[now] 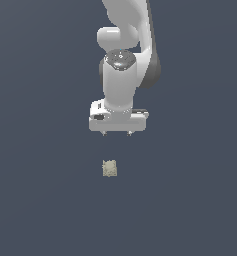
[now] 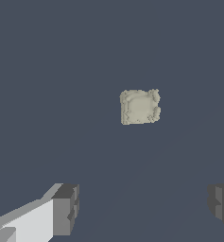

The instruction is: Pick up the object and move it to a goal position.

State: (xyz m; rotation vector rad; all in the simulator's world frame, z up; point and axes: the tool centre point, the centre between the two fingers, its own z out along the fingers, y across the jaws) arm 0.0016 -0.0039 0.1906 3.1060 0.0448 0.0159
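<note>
outwardly, in the exterior view, the white arm (image 1: 121, 75) is pointing its gripper (image 1: 117, 133) straight down, jaws spread wide and holding nothing. the object (image 1: 109, 168) is lying on the dark floor (image 1: 40, 200) below it, well apart from the fingertips. in the wrist view, the object (image 2: 140, 106) is showing beyond the two grey fingers (image 2: 66, 208), not between them.
</note>
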